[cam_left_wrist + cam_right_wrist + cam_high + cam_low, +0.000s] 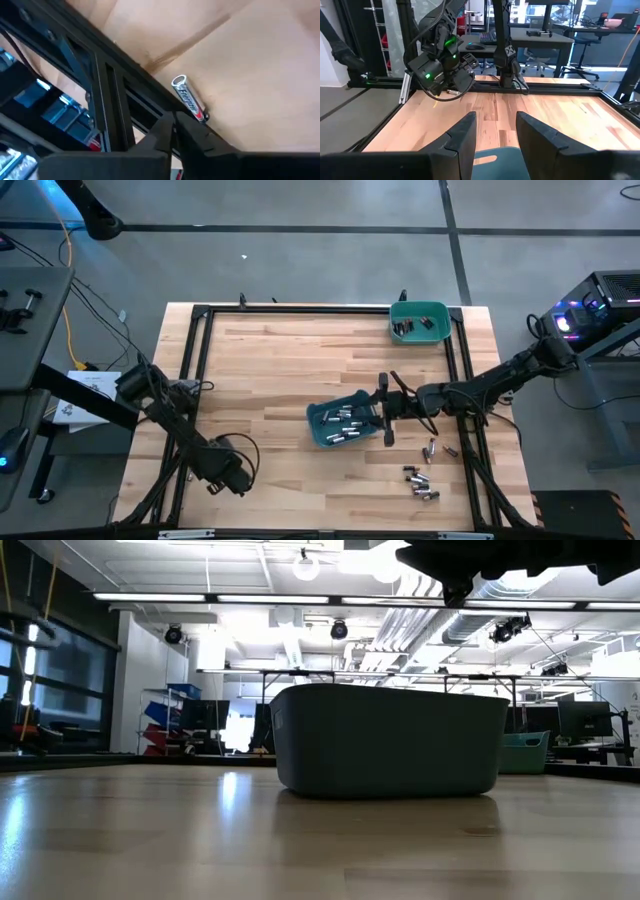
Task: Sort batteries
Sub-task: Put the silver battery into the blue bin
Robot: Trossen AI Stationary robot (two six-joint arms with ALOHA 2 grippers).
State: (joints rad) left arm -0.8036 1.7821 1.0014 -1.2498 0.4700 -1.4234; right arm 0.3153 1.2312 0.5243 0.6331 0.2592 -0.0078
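High view: I count two teal bins (345,423), both holding batteries (346,420), and roughly seven loose cells (421,483) on the table (280,370). My right gripper (385,408) hangs narrowly open over the nearer bin; the left gripper (174,131) is nearly closed and empty.

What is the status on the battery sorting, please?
Right gripper open over near bin, empty. Left gripper moving low left. Loose batteries on table; one battery by frame rail. Nothing blocking.

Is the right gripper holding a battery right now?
No: the right gripper is open, nothing between its fingers, above the bin.
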